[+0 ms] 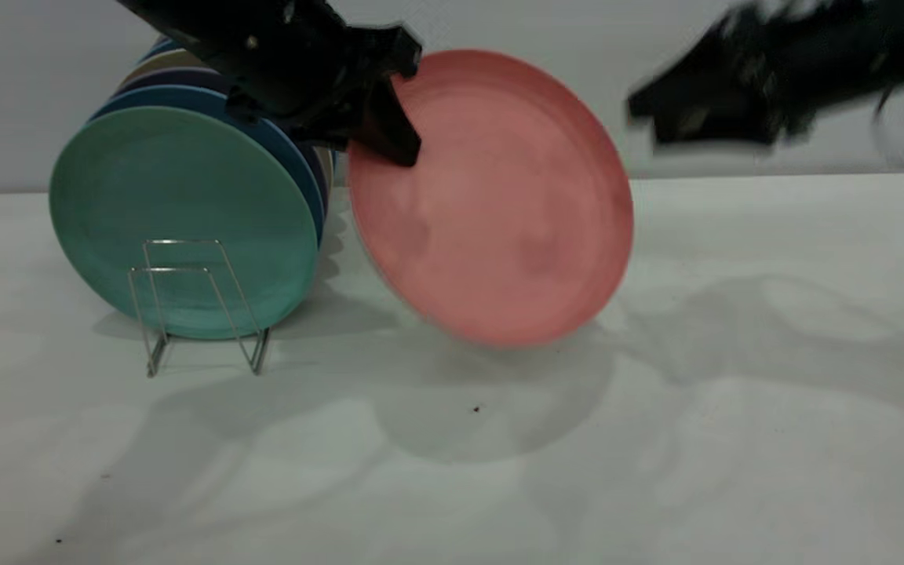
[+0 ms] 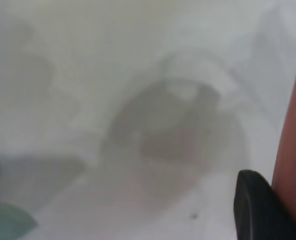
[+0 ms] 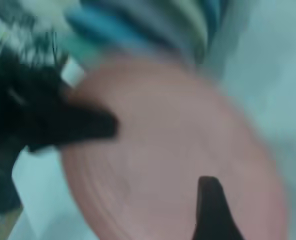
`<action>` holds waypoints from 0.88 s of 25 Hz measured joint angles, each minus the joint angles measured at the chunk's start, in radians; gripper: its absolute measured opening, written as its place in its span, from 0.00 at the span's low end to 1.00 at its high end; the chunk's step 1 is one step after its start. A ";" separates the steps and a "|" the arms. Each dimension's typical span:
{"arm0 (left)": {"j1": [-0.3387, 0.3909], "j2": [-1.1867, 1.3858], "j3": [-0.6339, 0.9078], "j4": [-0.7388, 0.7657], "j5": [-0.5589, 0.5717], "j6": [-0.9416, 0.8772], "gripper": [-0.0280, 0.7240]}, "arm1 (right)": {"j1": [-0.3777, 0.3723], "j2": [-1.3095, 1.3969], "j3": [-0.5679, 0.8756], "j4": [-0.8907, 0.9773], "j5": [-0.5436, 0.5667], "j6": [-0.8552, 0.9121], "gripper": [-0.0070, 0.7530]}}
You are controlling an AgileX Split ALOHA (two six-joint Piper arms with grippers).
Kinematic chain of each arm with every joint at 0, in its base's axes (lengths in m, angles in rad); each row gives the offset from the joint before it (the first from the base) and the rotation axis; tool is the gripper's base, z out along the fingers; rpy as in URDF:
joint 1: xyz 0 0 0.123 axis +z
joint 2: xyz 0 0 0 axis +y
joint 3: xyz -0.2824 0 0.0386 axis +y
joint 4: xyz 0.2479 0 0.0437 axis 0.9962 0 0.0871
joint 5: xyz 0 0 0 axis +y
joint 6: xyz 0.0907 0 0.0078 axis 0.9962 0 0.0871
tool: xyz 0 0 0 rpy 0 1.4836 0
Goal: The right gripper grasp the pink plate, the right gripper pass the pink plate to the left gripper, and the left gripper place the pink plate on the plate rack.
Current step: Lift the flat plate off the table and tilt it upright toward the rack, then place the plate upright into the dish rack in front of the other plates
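The pink plate point(image 1: 499, 212) hangs nearly upright above the table, just right of the plate rack point(image 1: 185, 302). My left gripper point(image 1: 391, 118) is shut on the plate's upper left rim. In the left wrist view one black finger point(image 2: 255, 210) lies against the plate's edge point(image 2: 294, 135). My right gripper point(image 1: 648, 118) is up at the right, blurred and a short gap clear of the plate's right rim. It holds nothing. The right wrist view shows one finger point(image 3: 210, 210) of my right gripper in front of the plate point(image 3: 168, 150), with my left gripper at the plate's rim.
A teal-green plate point(image 1: 185, 212) stands in the wire rack, with blue and other coloured plates point(image 1: 185, 90) stacked upright behind it. The white table point(image 1: 734, 392) stretches in front and to the right. A pale wall stands behind.
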State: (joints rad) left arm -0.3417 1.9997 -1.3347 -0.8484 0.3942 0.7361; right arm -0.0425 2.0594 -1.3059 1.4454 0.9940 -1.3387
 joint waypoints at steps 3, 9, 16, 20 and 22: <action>0.015 -0.028 0.002 0.045 0.007 0.089 0.16 | -0.064 -0.120 0.000 -0.042 0.053 0.054 0.65; 0.091 -0.194 0.002 0.209 0.042 0.280 0.16 | -0.120 -0.400 0.000 -0.261 0.172 0.189 0.61; 0.200 -0.378 0.002 0.349 0.123 0.586 0.16 | -0.120 -0.699 0.000 -0.543 0.218 0.443 0.51; 0.268 -0.439 0.002 0.356 0.198 0.812 0.16 | -0.120 -0.839 0.026 -0.694 0.230 0.579 0.47; 0.308 -0.449 0.002 0.357 0.243 0.904 0.16 | -0.120 -0.908 0.075 -0.745 0.230 0.624 0.45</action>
State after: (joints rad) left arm -0.0336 1.5509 -1.3328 -0.4917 0.6369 1.6406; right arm -0.1621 1.1518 -1.2309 0.7004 1.2242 -0.7147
